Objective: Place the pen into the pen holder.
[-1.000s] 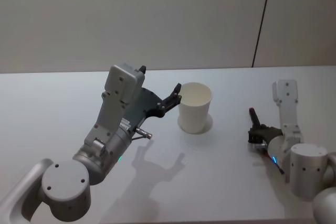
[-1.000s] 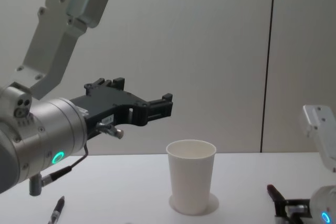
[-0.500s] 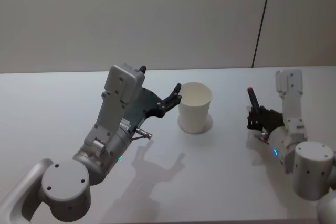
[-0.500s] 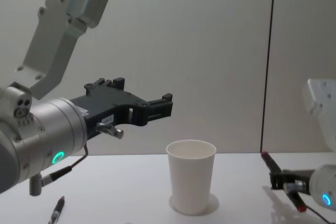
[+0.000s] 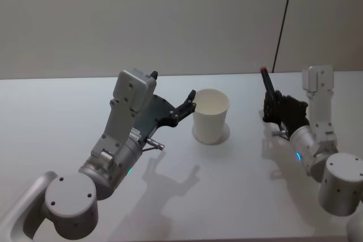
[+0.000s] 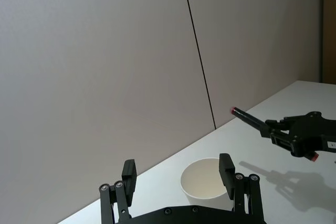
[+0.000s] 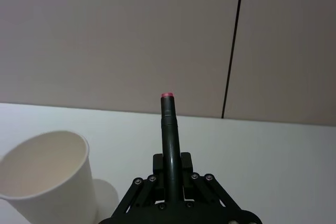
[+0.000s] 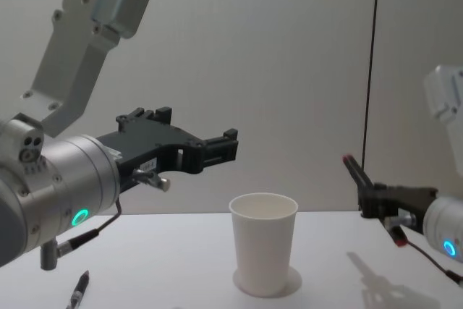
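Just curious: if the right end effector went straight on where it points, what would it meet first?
Likely nothing until the wall: the right end effector, holding the pen, aims past the cup.

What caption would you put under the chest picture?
Right gripper holds the pen in the air beside the white pen holder; left gripper hovers open nearby.

A white table (image 5: 227, 208) meets a plain wall (image 5: 142, 21) with a dark vertical seam (image 5: 283, 21).
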{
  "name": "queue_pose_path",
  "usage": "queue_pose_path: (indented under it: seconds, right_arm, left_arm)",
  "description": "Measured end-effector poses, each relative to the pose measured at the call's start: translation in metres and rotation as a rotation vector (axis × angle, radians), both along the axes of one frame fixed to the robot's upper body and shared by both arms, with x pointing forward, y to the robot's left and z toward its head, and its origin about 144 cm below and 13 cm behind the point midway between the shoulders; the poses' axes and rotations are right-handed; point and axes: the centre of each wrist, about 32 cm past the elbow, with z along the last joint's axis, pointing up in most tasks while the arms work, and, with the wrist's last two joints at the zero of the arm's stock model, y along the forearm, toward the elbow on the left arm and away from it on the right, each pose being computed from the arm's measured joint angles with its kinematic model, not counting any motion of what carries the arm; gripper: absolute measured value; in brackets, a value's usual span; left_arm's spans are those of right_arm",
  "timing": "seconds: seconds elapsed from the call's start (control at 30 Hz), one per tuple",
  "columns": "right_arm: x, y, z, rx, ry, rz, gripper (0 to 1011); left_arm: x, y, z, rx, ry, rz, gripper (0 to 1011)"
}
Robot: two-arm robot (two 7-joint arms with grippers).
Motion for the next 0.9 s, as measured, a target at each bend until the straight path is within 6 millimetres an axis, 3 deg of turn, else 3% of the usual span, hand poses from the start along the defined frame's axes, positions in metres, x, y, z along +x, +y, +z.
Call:
queue_pose_path:
  seconds: [0.43,0.9]
  right_arm:
    - [0.002,-0.001,0.004,0.030,-0.196,0.120,176]
    - [0.024,0.015,0.002,0.025,-0.369,0.282,176]
  left_arm:
    - [0.000,0.000,0.000,0.000,0.000,0.000,1003]
    - [0.000,0.000,0.000,0.000,0.000,0.000,1003]
